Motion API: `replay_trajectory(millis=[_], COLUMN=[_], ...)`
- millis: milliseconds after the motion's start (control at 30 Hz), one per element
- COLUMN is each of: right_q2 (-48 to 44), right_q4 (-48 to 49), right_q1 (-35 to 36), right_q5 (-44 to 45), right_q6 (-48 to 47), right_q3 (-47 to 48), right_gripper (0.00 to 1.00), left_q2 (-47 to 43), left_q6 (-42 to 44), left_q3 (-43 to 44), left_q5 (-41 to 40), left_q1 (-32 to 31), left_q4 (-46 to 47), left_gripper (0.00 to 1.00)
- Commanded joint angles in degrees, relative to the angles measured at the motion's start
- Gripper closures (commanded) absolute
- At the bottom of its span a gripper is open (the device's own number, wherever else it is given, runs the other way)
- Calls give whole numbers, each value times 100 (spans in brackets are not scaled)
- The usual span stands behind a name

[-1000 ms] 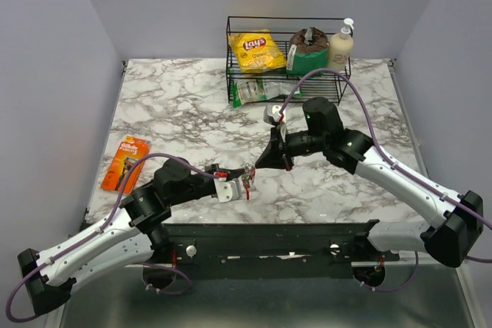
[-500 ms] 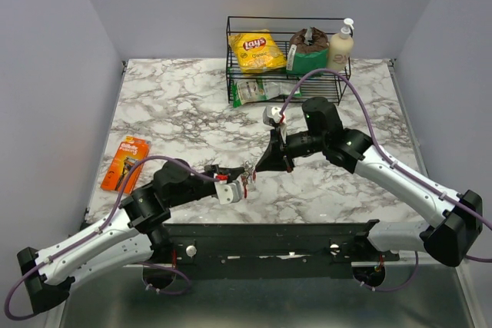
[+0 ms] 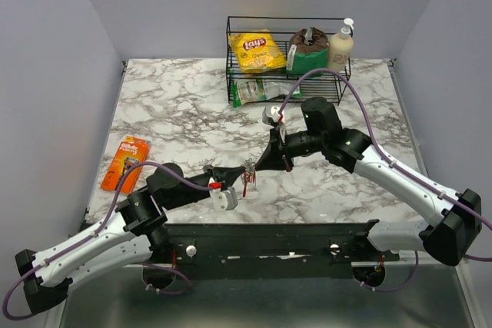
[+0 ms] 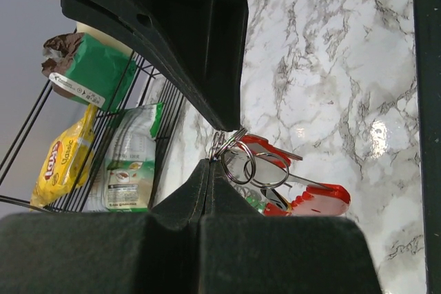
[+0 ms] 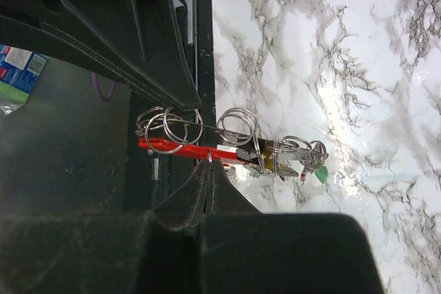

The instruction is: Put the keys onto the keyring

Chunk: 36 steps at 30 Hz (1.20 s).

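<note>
I'm going tip to tip here, both arms meeting over the near middle of the white, grey-veined marble table [image 3: 177,113]. My left gripper's [image 4: 211,166] jaws are pressed together, pinching the small thin metal keyring [image 5: 165,123] right at their tips. My right gripper's [image 5: 209,169] jaws are pressed tight too, nipping a thin metal ring of the bunch.

The small metal keys [image 5: 279,160] with their plastic tags are hanging off that same bunch. A green tag [image 5: 321,174] is showing at its far end in my right wrist view, and a red tag [image 4: 324,201] is sitting low in my left one. Several wire rings are overlapping, so I cannot tell which key is sitting on which ring. Off to my left, the orange razor pack [image 3: 127,163] is lying by the table's edge.
</note>
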Motion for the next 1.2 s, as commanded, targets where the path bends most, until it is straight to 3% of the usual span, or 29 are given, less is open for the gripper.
replay_trajectory(millis=[0,1167], right_q2=[-11,-178], right_q4=[-40,-137], right_q1=[-9,-1], right_q5=[-112,-349], right_q6=[-2,16], right_q3=[199,322], right_gripper=[99,99], left_q2=[73,600], left_q6=[52,-28], left_q3=[34,201], left_q5=[219,-440], left_q1=[-36,-44], left_q4=[321,154], left_gripper=[100,100])
